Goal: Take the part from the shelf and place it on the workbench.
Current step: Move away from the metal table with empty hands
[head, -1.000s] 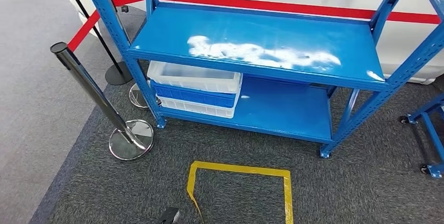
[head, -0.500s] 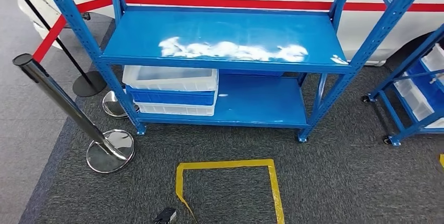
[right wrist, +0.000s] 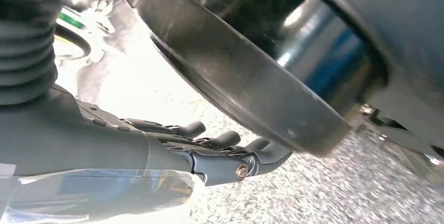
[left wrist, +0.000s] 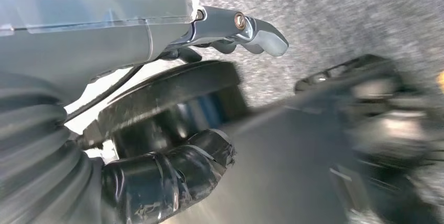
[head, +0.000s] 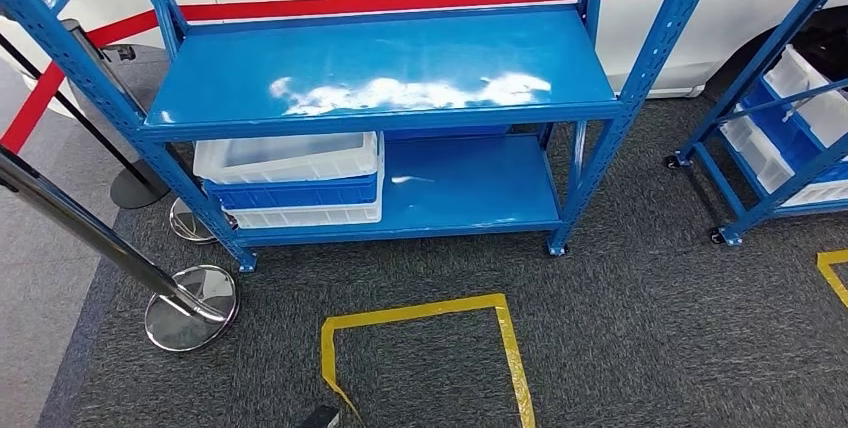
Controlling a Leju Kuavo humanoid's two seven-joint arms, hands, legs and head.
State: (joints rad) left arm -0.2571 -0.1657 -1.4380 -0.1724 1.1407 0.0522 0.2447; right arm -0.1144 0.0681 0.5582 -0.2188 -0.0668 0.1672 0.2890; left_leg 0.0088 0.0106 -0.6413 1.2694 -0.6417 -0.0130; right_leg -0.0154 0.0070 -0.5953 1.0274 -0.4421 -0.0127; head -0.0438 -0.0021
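Head view puts us before the blue shelf (head: pixel 380 88), its top level bare; stacked white and blue bins (head: pixel 290 180) sit lower left. We cannot make out the part anywhere. Our left hand (left wrist: pixel 230 35) and right hand (right wrist: pixel 220 153) hang over carpet, fingers loosely apart, holding nothing.

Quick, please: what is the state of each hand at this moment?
Left hand: holds nothing, fingers only slightly curled, open.
Right hand: holds nothing, fingers apart, open.
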